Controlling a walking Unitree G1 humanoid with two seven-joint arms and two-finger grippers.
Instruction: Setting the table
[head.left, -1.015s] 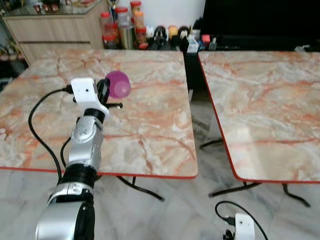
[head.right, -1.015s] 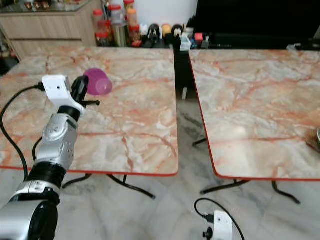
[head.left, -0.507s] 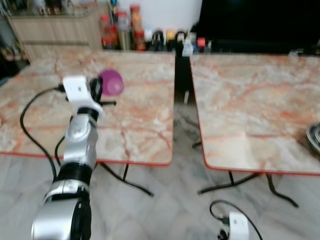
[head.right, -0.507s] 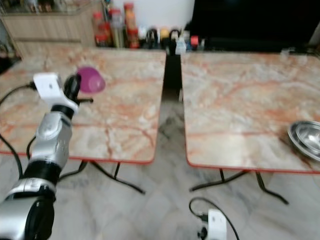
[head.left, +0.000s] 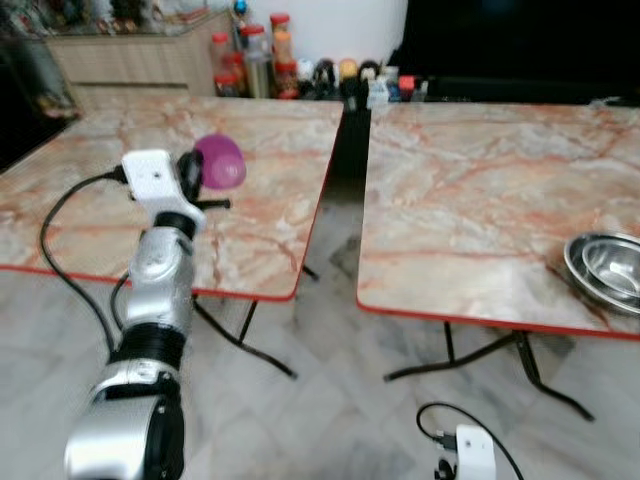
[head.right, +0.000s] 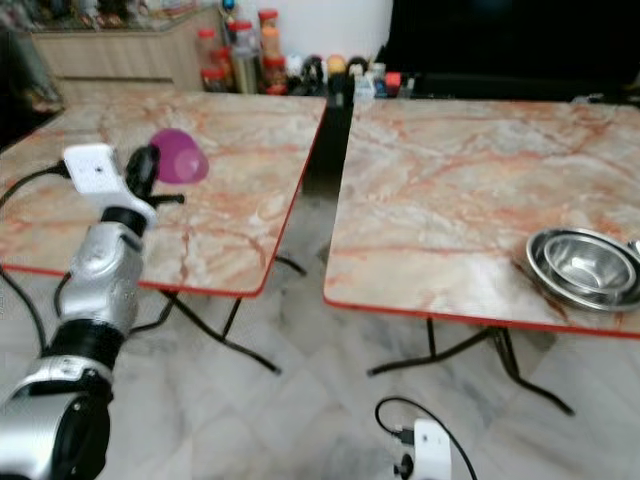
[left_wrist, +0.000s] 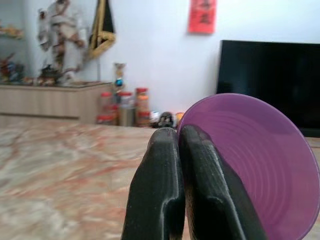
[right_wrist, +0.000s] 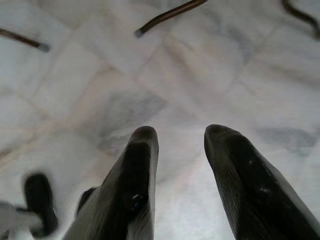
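Two marble tabletops fill our head views: over the left tabletop (head.left: 260, 200), our left gripper (head.left: 192, 170) holds a purple cup (head.left: 221, 162) above its middle; steel bowls (head.right: 583, 266) sit near the right tabletop's (head.right: 450, 190) front edge. From our left wrist, fingers (left_wrist: 162, 190) pinch the cup's rim. From our right wrist, the right gripper (right_wrist: 177, 145) hangs spread over the floor (right_wrist: 165, 65).

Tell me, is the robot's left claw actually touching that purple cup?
Touching. The left wrist view shows the left gripper closed on the rim of the purple cup.

Chinese characters on the red paper on the wall.
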